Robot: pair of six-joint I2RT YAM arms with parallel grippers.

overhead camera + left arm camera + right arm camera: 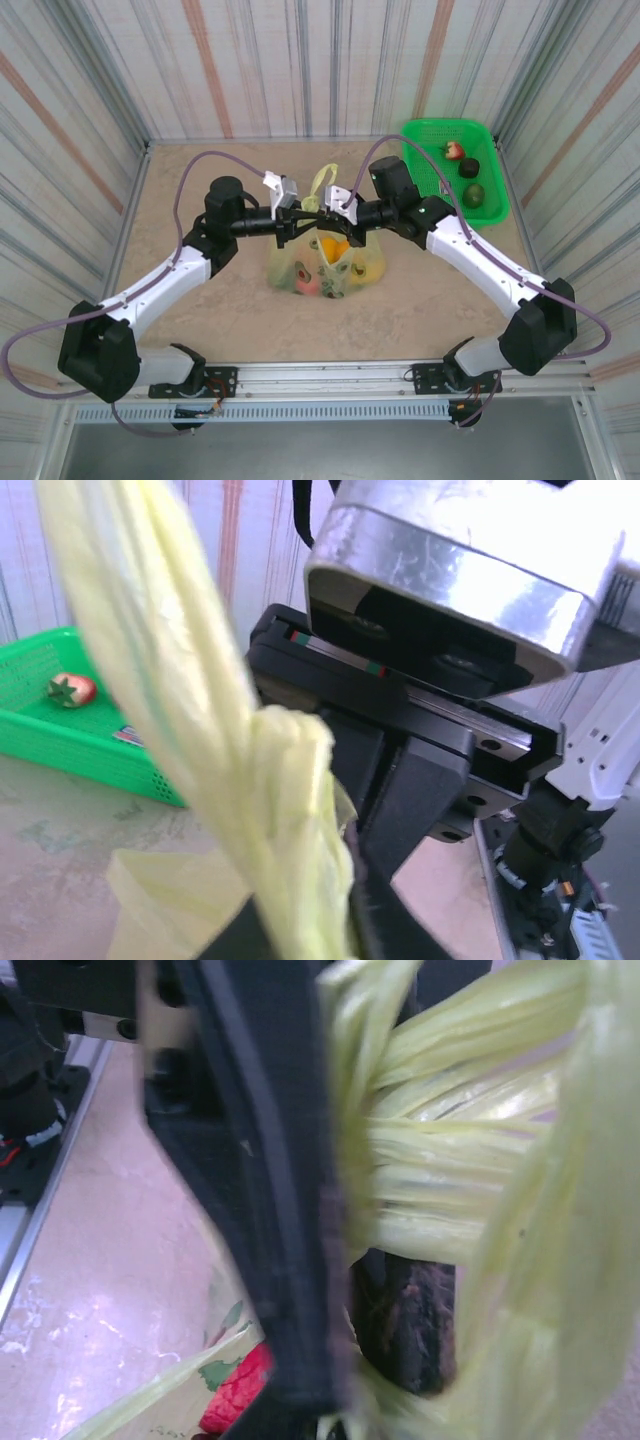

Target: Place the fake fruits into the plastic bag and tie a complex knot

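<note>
Plastic bag (pixel 300 268) slumped on table (pixel 250 335) directly beneath both grippers, handles raised between them. Fake fruits (pixel 333 247) inside, blurred through the film to orange, red and green patches; number impossible to make out. Knot (pixel 292 748) a bunched lump against a black finger (pixel 400 790) of right gripper (pixel 335 213), plain from the left wrist, too small to read from above. Right gripper clenched on the bunched handle strands, seen close from its own wrist. Left gripper (pixel 292 215) just beside it at the handles; own fingertips cut off at the picture's bottom edge, so cannot tell whether clamped or released. Green basket (pixel 445 123) well beyond right gripper, holding red fruit (pixel 70 690) and two dark fruits (pixel 469 168); right arm overlapping its near corner from above.
</note>
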